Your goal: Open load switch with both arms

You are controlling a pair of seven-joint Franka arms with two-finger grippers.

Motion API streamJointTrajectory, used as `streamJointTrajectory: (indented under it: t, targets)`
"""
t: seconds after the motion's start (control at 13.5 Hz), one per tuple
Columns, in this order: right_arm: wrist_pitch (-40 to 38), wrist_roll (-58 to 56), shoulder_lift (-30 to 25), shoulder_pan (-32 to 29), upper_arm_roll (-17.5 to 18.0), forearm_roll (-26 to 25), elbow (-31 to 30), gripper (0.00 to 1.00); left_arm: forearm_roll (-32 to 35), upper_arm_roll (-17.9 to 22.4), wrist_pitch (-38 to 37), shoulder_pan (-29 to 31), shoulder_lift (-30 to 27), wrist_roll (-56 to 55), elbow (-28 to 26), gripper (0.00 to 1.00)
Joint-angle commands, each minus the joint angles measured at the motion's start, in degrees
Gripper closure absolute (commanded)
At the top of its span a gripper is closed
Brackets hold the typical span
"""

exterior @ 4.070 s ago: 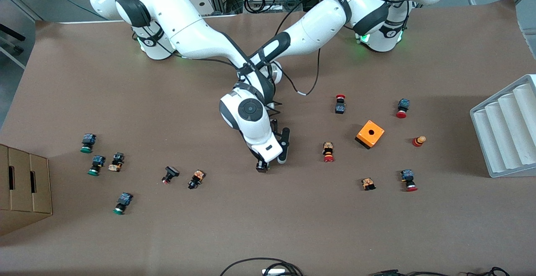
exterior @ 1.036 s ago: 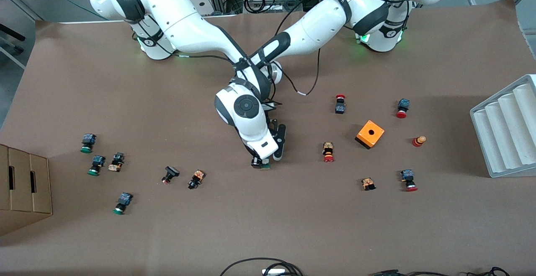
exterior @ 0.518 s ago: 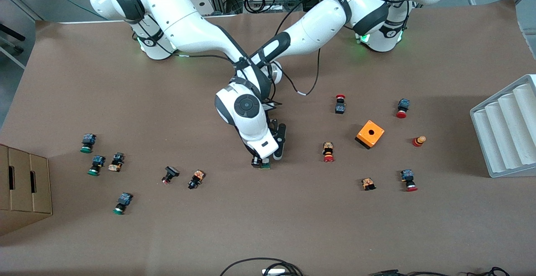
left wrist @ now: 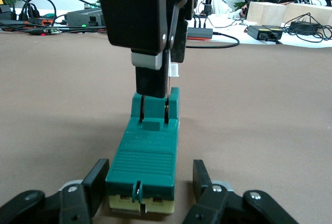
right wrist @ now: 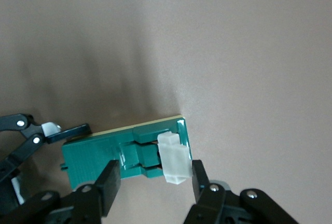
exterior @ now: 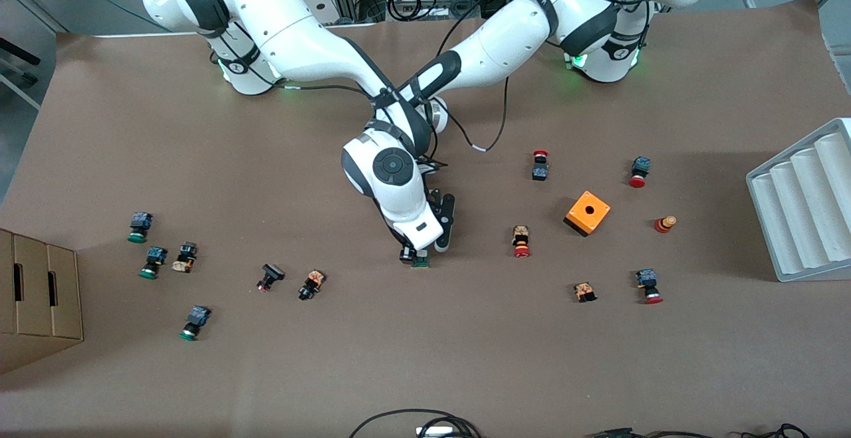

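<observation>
The green load switch (exterior: 420,263) lies flat mid-table under both hands. The left wrist view shows its cream end (left wrist: 148,156) between the fingers of my left gripper (left wrist: 150,169), which is part open. My right gripper (right wrist: 154,175) comes down from above on the end nearer the front camera. One finger sits in the top notch, the other just outside the white piece (right wrist: 174,159), and it is part open over that end. In the front view my right gripper (exterior: 413,256) covers most of the block, and my left gripper (exterior: 432,250) is tucked beside it.
An orange box with a hole (exterior: 588,212) and red-capped push buttons (exterior: 522,241) lie toward the left arm's end, next to a grey ridged tray (exterior: 804,205). Green-capped buttons (exterior: 139,226) and a cardboard box (exterior: 36,298) are at the right arm's end.
Since the earliest frame both hands have shifted slightly away from the front camera, and the green block now shows under the right hand. Over the last second nothing visibly moves.
</observation>
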Motion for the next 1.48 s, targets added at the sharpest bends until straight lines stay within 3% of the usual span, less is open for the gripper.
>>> streamJointTrajectory:
  t: [0.0, 1.41]
  targets:
    - [-1.38, 0.29, -1.9, 0.65, 0.22, -0.73, -2.52, 0.37, 0.17, 0.47, -0.87, -0.79, 0.41, -0.66, 0.97, 0.27]
    - [-1.38, 0.37, -2.87, 1.26, 0.4, -0.73, -3.84, 0.38, 0.17, 0.47, -0.87, -0.79, 0.41, -0.66, 0.97, 0.27]
